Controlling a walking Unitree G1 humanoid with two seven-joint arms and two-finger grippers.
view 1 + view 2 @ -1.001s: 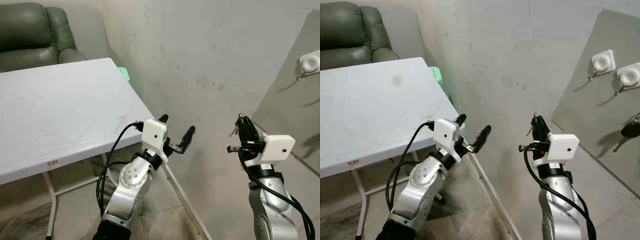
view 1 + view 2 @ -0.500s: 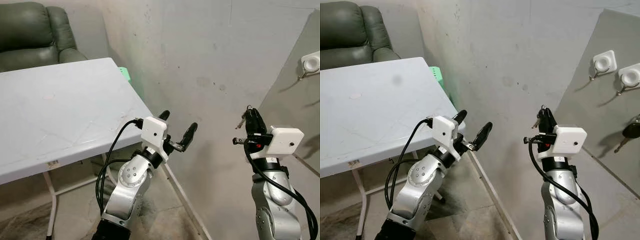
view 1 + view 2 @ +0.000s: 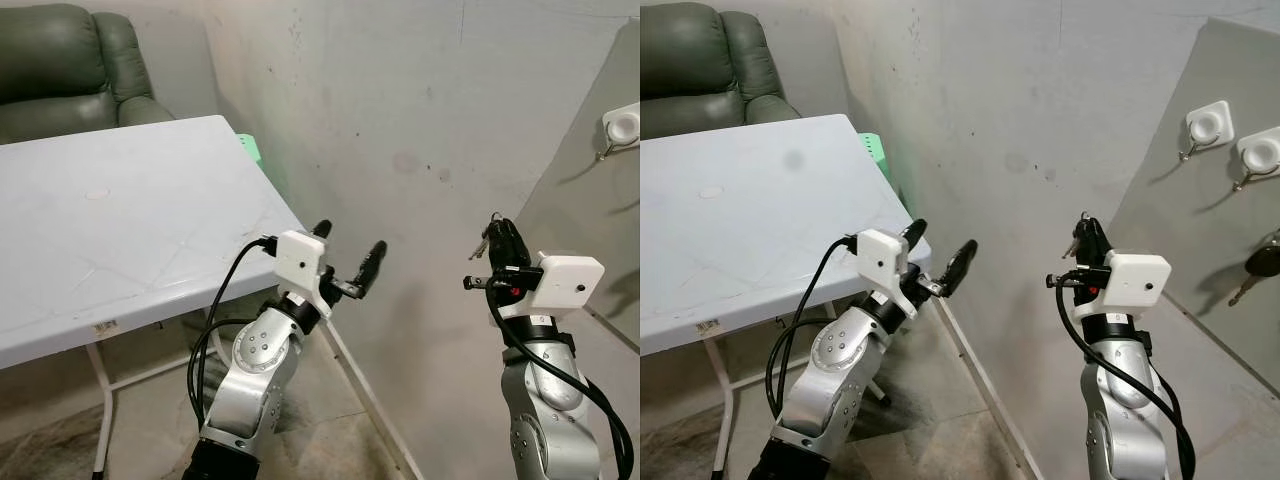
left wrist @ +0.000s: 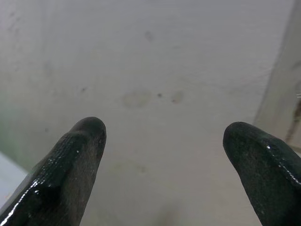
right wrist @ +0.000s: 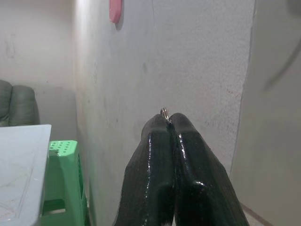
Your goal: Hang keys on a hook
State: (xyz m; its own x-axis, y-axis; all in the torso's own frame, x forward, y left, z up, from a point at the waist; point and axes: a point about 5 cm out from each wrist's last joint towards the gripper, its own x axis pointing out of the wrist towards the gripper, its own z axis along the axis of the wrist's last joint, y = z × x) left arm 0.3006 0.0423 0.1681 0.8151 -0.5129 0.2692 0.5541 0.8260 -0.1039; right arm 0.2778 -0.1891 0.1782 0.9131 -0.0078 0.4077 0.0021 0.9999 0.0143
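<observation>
Two hooks (image 3: 1206, 127), right-eye side

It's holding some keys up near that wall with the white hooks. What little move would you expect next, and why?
Probably the right gripper should lift and swing toward the nearest white wall hook. Its black fingers are shut on the small metal keys, whose ring pokes out at the fingertips, and the hook sits higher and further to the robot's right. The left gripper hangs open by the white table.

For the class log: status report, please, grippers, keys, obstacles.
Right gripper shut on keys, raised before wall. Left gripper open, idle beside table. Hooks on panel to the right, one already holding keys.
</observation>
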